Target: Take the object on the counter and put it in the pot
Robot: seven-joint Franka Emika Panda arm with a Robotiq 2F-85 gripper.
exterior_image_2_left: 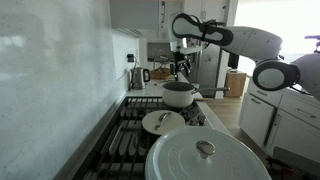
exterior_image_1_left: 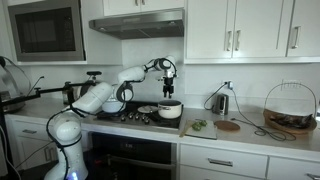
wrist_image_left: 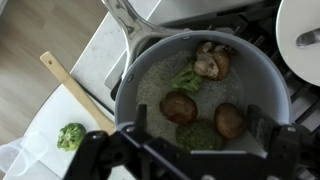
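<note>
In the wrist view the white pot (wrist_image_left: 262, 75) fills the picture. On its pale bottom lies the green lumpy object (wrist_image_left: 200, 134), between two brown round pieces (wrist_image_left: 180, 106) and below a leafy green bit (wrist_image_left: 187, 80). My gripper (wrist_image_left: 200, 126) hangs straight above the object, open, its dark fingers (wrist_image_left: 139, 122) standing wide on either side without touching it. In both exterior views the gripper (exterior_image_1_left: 169, 88) (exterior_image_2_left: 181, 68) is just above the pot (exterior_image_1_left: 170, 109) (exterior_image_2_left: 180, 95) on the stove.
Another green floret (wrist_image_left: 70, 135) lies on the white board (wrist_image_left: 40, 130) beside the stove, with a wooden handle (wrist_image_left: 75, 90) next to it. A white lid (exterior_image_2_left: 207, 155) and plate (exterior_image_2_left: 163, 122) sit on the burners. A kettle (exterior_image_1_left: 221, 101), round wooden board (exterior_image_1_left: 228, 126) and wire basket (exterior_image_1_left: 289, 108) stand along the counter.
</note>
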